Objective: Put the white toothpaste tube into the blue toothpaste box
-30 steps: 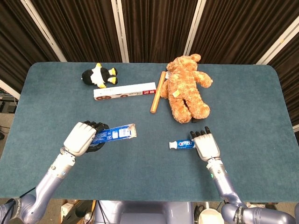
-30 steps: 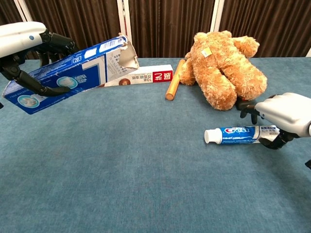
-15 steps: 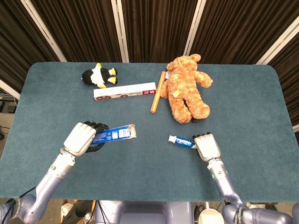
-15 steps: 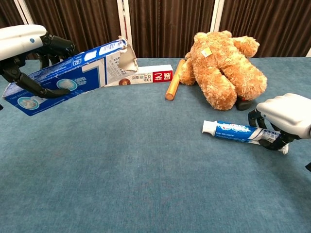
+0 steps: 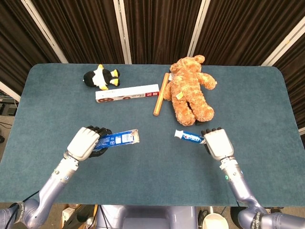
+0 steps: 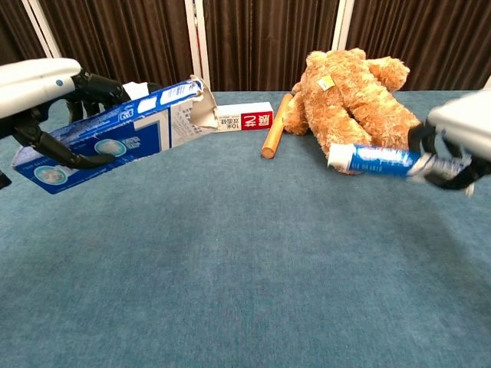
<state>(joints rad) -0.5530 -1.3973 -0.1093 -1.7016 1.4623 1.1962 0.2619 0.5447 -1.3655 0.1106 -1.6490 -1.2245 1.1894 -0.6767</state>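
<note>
Left hand [image 6: 46,96] has its fingers wrapped around the blue box [image 6: 115,134], torn open end facing center frame; print too small to read. Right hand [image 6: 460,134], cut off at the right edge, grips the tube [image 6: 376,159] off the table [image 6: 245,291], cap pointing left, logo blurred. Wide bare table between them.

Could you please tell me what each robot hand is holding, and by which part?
The left robot hand grips the blue cardboard toothpaste box near its closed end; the right robot hand holds the white-capped toothpaste tube by its tail end.
</note>
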